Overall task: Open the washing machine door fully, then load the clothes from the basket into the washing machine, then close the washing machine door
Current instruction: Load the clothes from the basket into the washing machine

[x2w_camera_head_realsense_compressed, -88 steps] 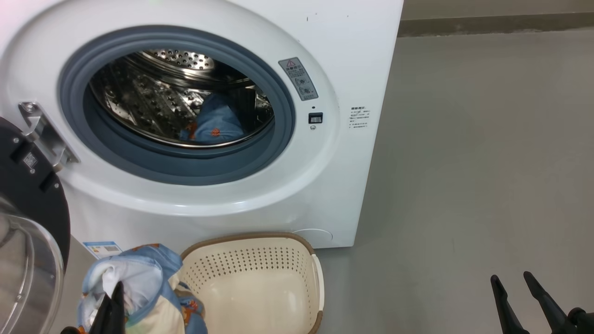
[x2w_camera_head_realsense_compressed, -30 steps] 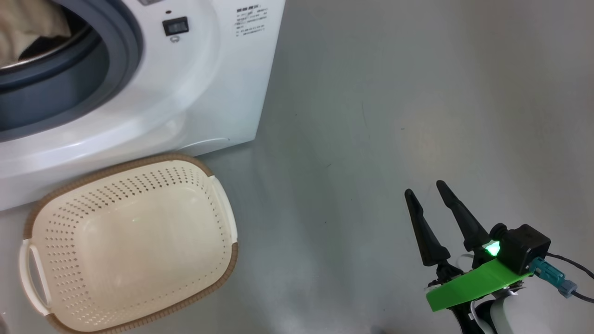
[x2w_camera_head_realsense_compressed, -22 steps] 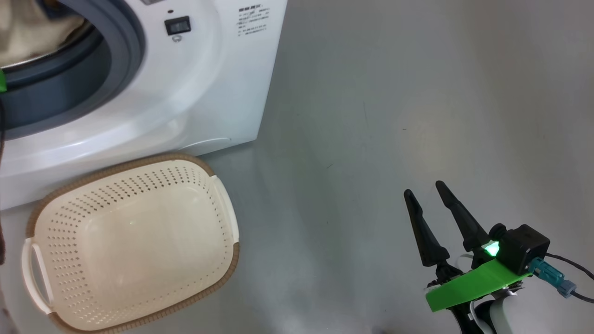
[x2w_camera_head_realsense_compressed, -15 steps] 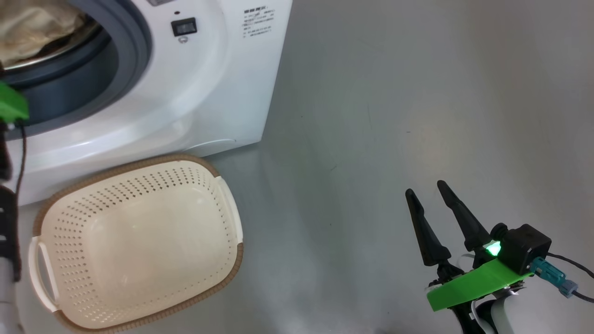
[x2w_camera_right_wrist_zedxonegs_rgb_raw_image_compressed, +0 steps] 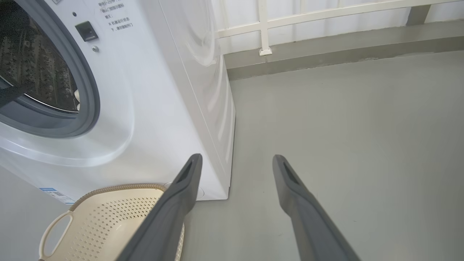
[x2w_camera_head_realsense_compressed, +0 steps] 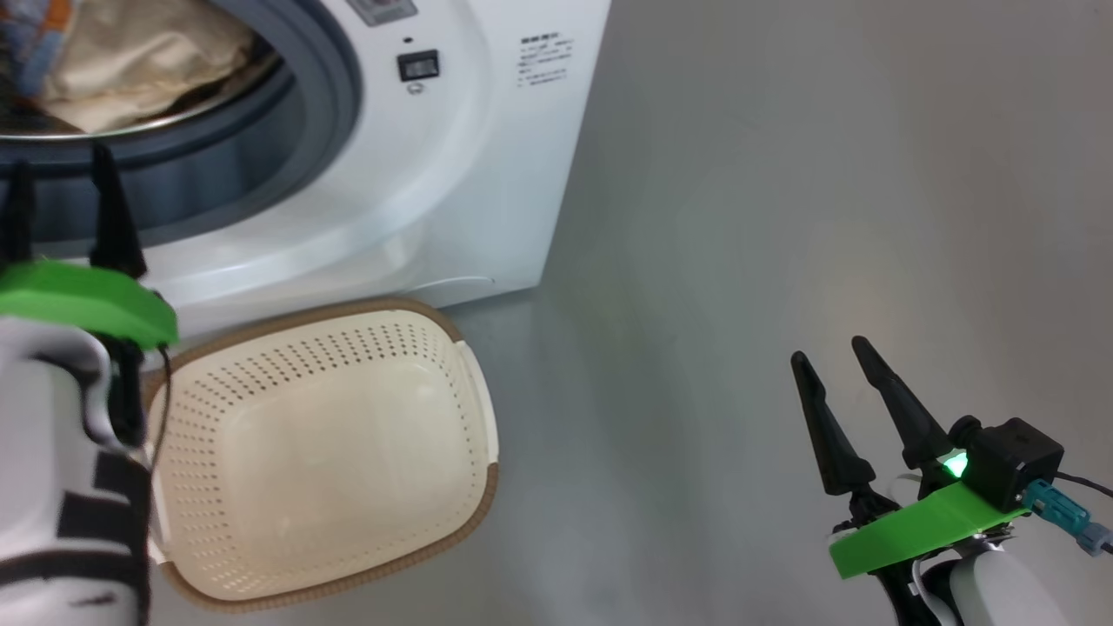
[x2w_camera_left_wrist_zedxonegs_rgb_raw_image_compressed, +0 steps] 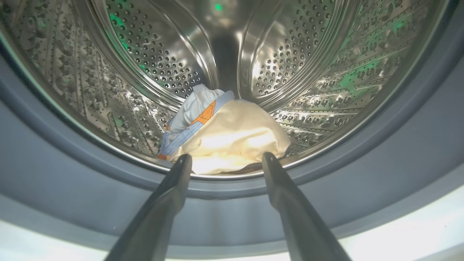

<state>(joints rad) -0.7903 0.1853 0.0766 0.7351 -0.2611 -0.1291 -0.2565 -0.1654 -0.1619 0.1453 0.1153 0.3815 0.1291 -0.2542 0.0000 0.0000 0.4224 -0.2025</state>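
The clothes [x2w_camera_left_wrist_zedxonegs_rgb_raw_image_compressed: 232, 137], a cream-white bundle edged with light blue cloth and an orange patch, lie at the bottom of the steel drum [x2w_camera_left_wrist_zedxonegs_rgb_raw_image_compressed: 308, 54] of the washing machine [x2w_camera_head_realsense_compressed: 487, 174], with the left gripper [x2w_camera_left_wrist_zedxonegs_rgb_raw_image_compressed: 226, 156] spread wide, holding nothing, at the opening, and the right gripper [x2w_camera_head_realsense_compressed: 829, 349] equally wide above the floor [x2w_camera_head_realsense_compressed: 783, 174].

Clothes [x2w_camera_head_realsense_compressed: 139, 61] lie inside the washing machine [x2w_camera_head_realsense_compressed: 487, 174] behind the basket [x2w_camera_head_realsense_compressed: 330, 348].

Drum [x2w_camera_left_wrist_zedxonegs_rgb_raw_image_compressed: 156, 54], upper frame: open passage. Clothes [x2w_camera_left_wrist_zedxonegs_rgb_raw_image_compressed: 232, 141], frame centre: heaped at front lip, blocking low entry. Floor [x2w_camera_head_realsense_compressed: 783, 217], right half: open.
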